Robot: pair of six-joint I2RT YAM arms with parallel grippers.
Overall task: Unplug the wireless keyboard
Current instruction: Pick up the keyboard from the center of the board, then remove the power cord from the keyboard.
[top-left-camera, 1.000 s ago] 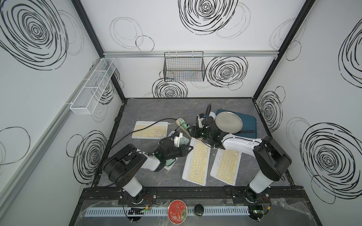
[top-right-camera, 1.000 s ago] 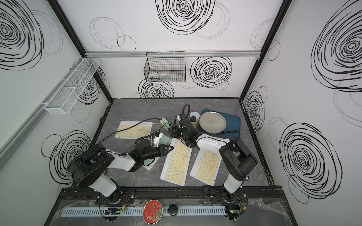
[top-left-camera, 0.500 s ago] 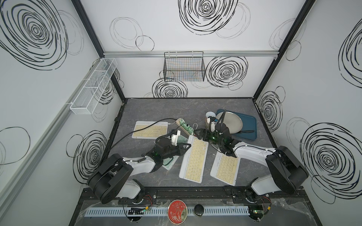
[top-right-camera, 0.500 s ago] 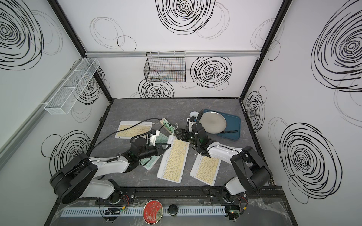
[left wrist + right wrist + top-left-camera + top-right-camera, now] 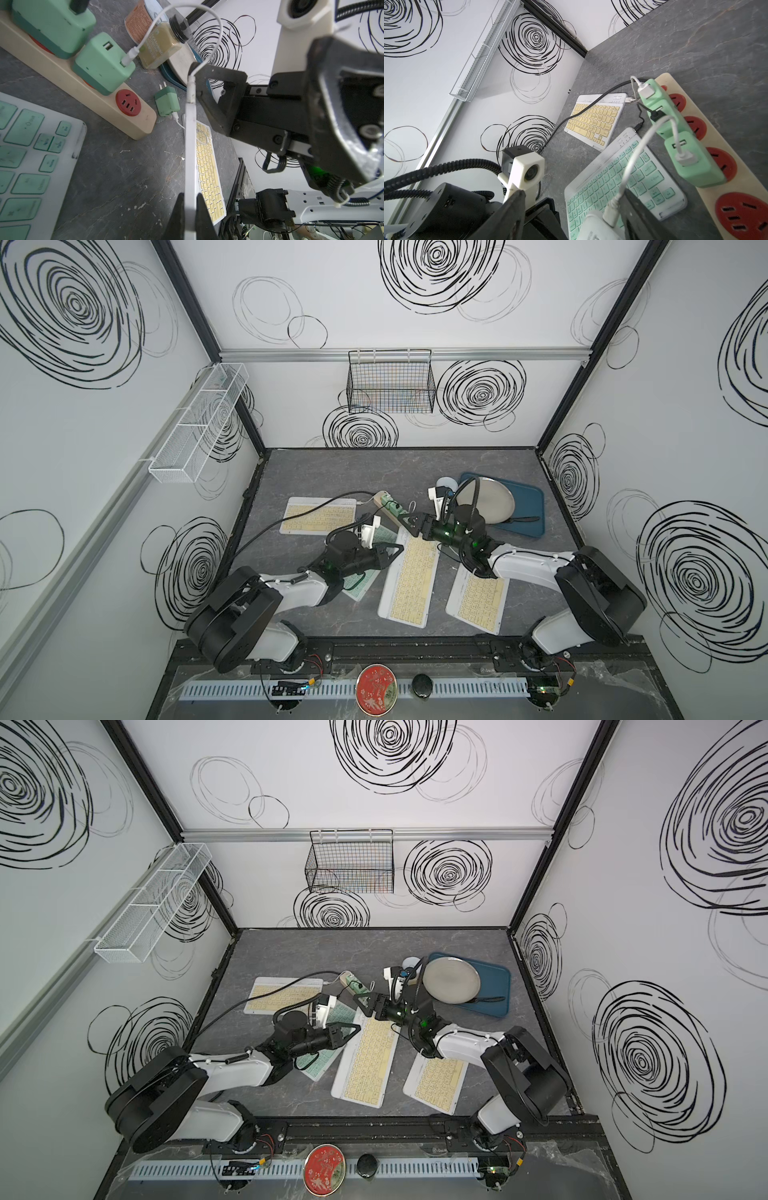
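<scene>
Noted white link covers (image 5: 528,562), black joint housings (image 5: 598,605), black triangular fingers (image 5: 222,118), ribbed black conduit (image 5: 446,166), white camera mounts (image 5: 521,166).

White keyboard (image 5: 409,572) with yellow keys, mid-table — white cable (image 5: 190,91) plugged into its far end.

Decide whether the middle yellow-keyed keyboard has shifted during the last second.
Yes. The middle yellow-keyed keyboard has slid toward the robot's left, away from the right-hand keyboard, which stayed put; the gap between them is wider.
</scene>
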